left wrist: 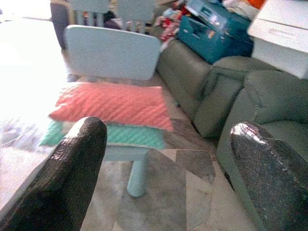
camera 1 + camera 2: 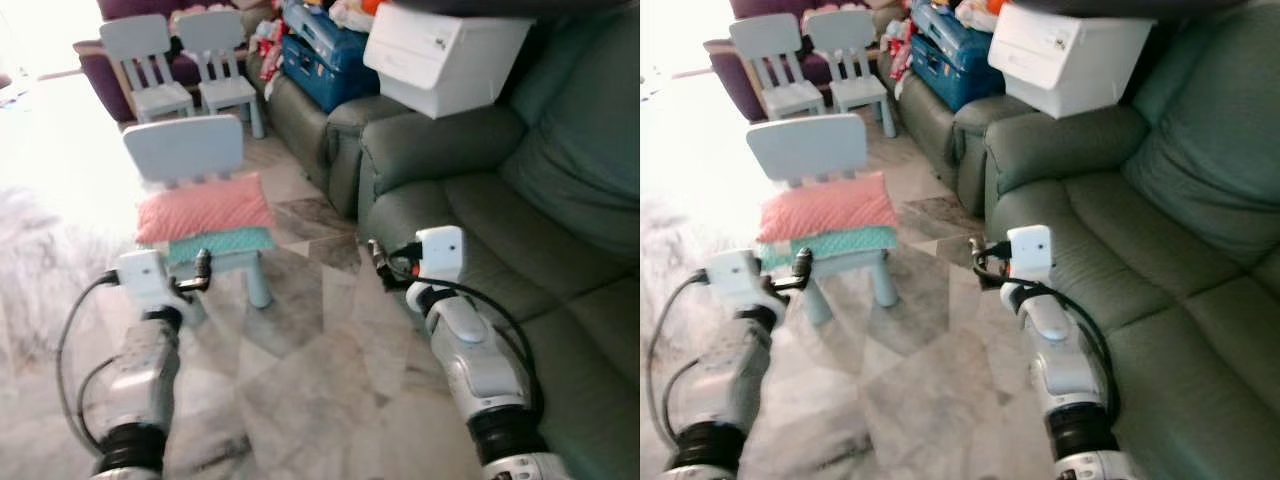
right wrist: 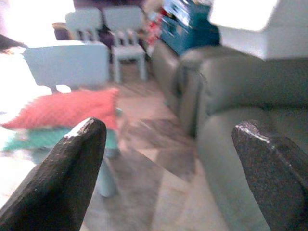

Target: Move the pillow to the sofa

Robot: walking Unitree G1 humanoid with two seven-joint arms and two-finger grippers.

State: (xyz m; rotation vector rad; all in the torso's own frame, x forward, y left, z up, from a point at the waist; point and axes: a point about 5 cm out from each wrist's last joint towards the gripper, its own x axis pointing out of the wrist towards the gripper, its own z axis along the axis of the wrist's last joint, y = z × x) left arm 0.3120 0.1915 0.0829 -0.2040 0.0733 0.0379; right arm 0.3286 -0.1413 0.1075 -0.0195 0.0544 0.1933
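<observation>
— Both arms reach forward low over the tiled floor [image 2: 300, 390]. Which gripper sits nearer the pillow?

— Left gripper [image 2: 203, 268] is nearer: it hovers in front of the chair [image 2: 190, 150], still well short of the seat's front edge, with its fingers [image 1: 72, 178] spread wide. Right gripper [image 2: 380, 262] is off to the chair's right, near the sofa [image 2: 480, 220], also spread wide and holding nothing.

— And the pillow itself?

— Pink pillow [image 2: 204, 208] lies flat on the chair seat, stacked on a teal cushion [image 2: 222, 243], against the backrest. Its long axis runs across the chair, side to side.

— So what does the reach turn on?

— Pillow lies ahead of and below the left gripper, broadside to it. Probably the left arm takes the near long edge, since the right must cross over from the sofa side.
</observation>
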